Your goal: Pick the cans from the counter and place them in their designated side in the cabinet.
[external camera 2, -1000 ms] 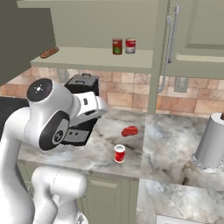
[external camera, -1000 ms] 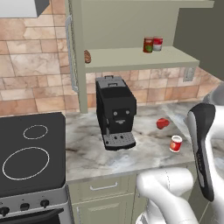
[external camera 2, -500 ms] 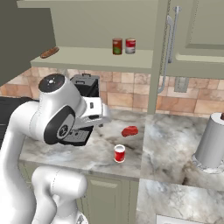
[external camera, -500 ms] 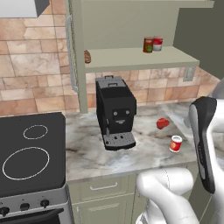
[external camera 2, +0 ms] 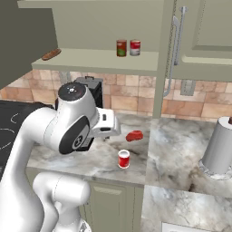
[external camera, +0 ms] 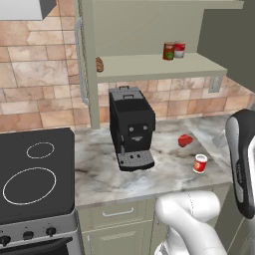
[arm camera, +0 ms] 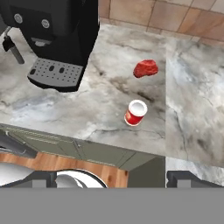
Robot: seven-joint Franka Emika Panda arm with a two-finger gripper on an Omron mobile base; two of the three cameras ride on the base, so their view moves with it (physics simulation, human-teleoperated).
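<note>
Since a second ago, arm has swung to the right; hand camera looks down on the small red tin with white band [arm camera: 135, 113], standing upright on the grey-white marbled bench [arm camera: 109, 92], 7 o'clock of red lumpy object [arm camera: 145, 68], awaiting pickup. Pincer state: open. Two tins [external camera: 174, 50] already shelved in the sage-green cabinet [external camera: 149, 67].

Red can [arm camera: 135, 113] upright on counter [arm camera: 100, 100]

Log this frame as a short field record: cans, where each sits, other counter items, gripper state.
can on counter: red can upright near the counter front edge
cans on shelf: two cans side by side in the cabinet
red lumpy object: on the counter, behind the red can, apart from it
coffee machine: left of the can
paper towel roll: on the counter
gripper: above the counter's front edge, holding nothing; jaws open
</note>
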